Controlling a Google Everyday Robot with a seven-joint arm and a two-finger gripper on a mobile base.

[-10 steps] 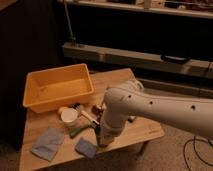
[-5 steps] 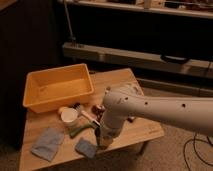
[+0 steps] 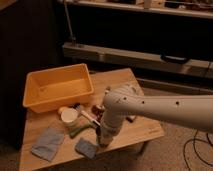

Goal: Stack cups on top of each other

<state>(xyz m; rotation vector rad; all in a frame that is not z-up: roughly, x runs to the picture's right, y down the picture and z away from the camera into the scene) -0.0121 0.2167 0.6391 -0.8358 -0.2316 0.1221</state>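
My gripper (image 3: 101, 139) is at the lower end of the white arm and points down at the wooden table (image 3: 145, 131), close to its front edge. It is shut, and the arm hides whether anything is in it. Just to its left lies a thin green handle (image 3: 77, 131), beside a wider white bowl (image 3: 69, 116). A small dark cup-like thing (image 3: 97, 108) sits behind the arm's wrist, partly covered. The cups stand apart on the table, not one inside the other.
An orange plastic bin (image 3: 59, 87) fills the table's back left. Two blue-grey cloths (image 3: 47, 143) (image 3: 87, 147) lie along the front edge. A pale stick-like item (image 3: 89, 119) lies between the bowl and the arm. Dark shelving stands behind the table.
The arm's elbow has shifted slightly to the left over the table. The objects on the table have not visibly moved.
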